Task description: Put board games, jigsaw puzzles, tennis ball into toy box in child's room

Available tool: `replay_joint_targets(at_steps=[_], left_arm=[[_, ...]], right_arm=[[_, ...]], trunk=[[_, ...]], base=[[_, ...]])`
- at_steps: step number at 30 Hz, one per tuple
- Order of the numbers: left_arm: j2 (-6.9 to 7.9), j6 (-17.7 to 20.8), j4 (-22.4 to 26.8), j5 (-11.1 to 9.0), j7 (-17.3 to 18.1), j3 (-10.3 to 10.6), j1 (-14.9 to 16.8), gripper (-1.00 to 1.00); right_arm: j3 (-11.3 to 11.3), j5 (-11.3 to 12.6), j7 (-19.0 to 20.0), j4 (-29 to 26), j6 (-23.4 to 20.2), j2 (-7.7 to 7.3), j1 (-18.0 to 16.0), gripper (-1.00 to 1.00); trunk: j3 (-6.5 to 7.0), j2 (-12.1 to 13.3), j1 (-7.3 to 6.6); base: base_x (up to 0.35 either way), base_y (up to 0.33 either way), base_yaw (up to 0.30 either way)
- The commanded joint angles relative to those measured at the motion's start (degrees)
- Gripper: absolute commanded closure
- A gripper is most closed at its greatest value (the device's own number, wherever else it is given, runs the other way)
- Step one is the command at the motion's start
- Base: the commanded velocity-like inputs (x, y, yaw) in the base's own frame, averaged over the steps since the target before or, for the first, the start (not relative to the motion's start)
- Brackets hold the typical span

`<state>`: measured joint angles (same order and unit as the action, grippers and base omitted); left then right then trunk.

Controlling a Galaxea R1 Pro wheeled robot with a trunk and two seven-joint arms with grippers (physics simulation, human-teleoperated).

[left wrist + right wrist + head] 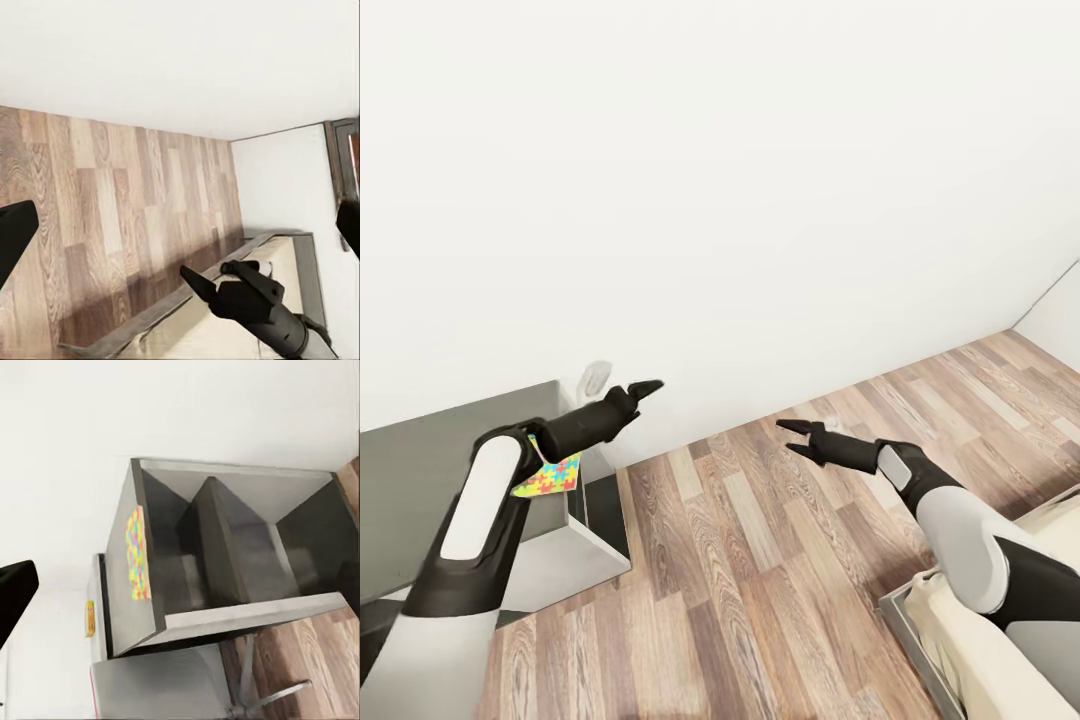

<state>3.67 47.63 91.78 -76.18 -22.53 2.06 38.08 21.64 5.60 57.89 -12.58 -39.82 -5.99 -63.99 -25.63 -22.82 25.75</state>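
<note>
One jigsaw puzzle [548, 475], a flat square of bright interlocking pieces, lies on the grey table [430, 470] near its right edge. My left forearm reaches over it, and my left gripper [645, 388] hangs open in the air past the table's corner, holding nothing. Over the wood floor my right gripper [792, 437] is open and empty too. The right wrist view takes in the table [225, 615] from the side with the puzzle [135, 555] on top. The toy box, board games and tennis ball are out of view.
The bed [970, 650], beige with a grey frame, sits at the lower right. Open shelf compartments are under the table's top. A white wall runs across ahead. A small yellow-orange patch [89, 617] on the table is too small to identify.
</note>
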Motion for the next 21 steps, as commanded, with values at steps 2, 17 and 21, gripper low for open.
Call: replay_joint_targets(at_steps=[2,17,21], left_arm=[[-0.33,0.05,0.11,-0.53,-0.51,1.47,0.16,-1.00],[-4.28,0.16,0.30,-2.23,-0.40,6.86,1.24,-1.00],[-4.83,0.17,0.31,-3.72,-0.39,7.13,1.36,-1.00]], right_arm=[[-0.29,0.57,3.32,0.23,0.05,-0.13,-0.05,-1.00],[-1.04,0.39,23.36,0.46,1.12,-3.34,0.95,-1.00],[-1.18,0.34,26.13,0.46,1.10,-4.25,1.08,-1.00]], trunk=[[-0.09,-0.10,0.03],[0.01,-0.10,0.03],[0.16,-0.10,0.03]], base=[[0.000,0.000,0.000],[0.000,0.000,0.024],[0.000,0.000,0.143]])
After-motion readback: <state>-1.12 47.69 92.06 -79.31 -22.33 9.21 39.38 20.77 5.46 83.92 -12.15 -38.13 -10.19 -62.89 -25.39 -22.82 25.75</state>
